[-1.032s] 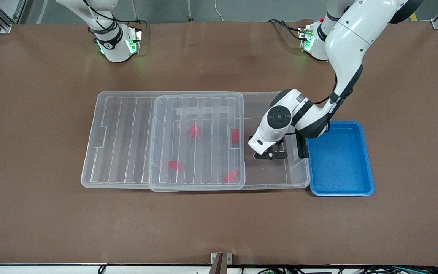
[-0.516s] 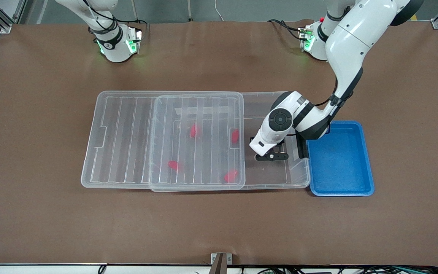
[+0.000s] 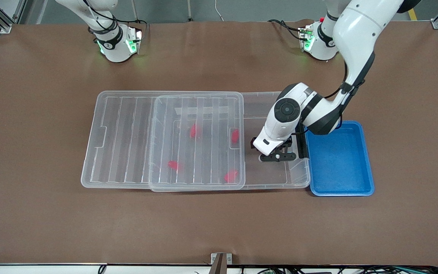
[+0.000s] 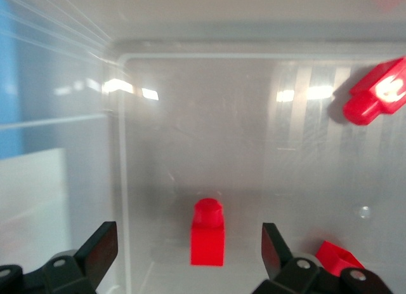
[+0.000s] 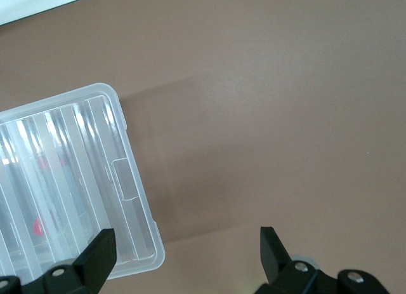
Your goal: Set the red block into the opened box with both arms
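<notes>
The left claw [image 4: 189, 259] is being held with fingers apart over the uncovered end of the box [image 3: 297, 173], gripping nothing. The red block [image 4: 207, 233] is lying on the box floor directly beneath it, so the drop is judged done; only withdrawal appears left. Four other red pieces [image 3: 193, 131] are being seen through the lid [image 3: 127, 114], which is sitting slid toward the right arm's end. The blue tray [image 3: 367, 167] beside the box is holding nothing. The right claw [image 5: 188, 259] is waiting with fingers apart above the surface [image 5: 285, 116].
</notes>
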### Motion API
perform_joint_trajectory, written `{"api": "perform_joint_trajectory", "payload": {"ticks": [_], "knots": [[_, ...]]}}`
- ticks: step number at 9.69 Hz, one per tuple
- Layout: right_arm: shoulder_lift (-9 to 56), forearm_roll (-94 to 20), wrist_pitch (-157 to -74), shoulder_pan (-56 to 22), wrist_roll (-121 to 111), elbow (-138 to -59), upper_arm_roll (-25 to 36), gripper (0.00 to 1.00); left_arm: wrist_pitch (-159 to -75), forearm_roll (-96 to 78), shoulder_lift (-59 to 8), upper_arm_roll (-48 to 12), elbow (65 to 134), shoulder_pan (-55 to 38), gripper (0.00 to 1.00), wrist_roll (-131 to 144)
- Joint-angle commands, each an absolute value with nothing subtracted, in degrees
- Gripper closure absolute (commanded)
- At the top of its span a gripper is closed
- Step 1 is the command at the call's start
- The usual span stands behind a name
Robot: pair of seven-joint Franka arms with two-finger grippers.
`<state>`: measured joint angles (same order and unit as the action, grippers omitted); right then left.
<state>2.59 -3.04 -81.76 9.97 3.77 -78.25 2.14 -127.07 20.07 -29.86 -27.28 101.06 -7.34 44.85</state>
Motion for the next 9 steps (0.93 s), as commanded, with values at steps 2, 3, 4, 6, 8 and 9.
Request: {"api": "perform_joint_trajectory", "payload": {"ticks": [2,3,4,6,8,9], "knots": [[0.9,-4.1,-82.0,10.4,2.9,-80.2,2.5,0.0,-122.7,20.3,-22.6,-27.4,101.0,-4.5,0.0,41.3],[1.0,-4.1,-81.9,10.4,2.9,-80.4,2.5,0.0,-119.1,20.3,-22.2,-27.4,97.6,-4.1,0.0,41.0],[1.1,-4.1,-82.3,10.5,1.9,-81.7,2.9,0.0,-113.7,20.3,-22.3,-27.3,91.9,-4.0,0.0,40.3],[1.8,-4.0,-86.9,11.3,-10.6,-87.7,4.8,0.18,-106.6,19.8,-22.2,-27.4,84.0,-1.9,0.0,35.0],[1.8,-4.0,-96.8,11.1,-20.6,-99.5,6.3,0.78,-99.6,13.7,-20.1,-27.4,78.8,1.7,0.0,30.3],[2.2,-4.0,-102.0,10.0,-20.6,-104.5,6.2,0.98,-98.7,10.8,-17.3,-27.4,78.8,4.2,0.0,28.5]]}}
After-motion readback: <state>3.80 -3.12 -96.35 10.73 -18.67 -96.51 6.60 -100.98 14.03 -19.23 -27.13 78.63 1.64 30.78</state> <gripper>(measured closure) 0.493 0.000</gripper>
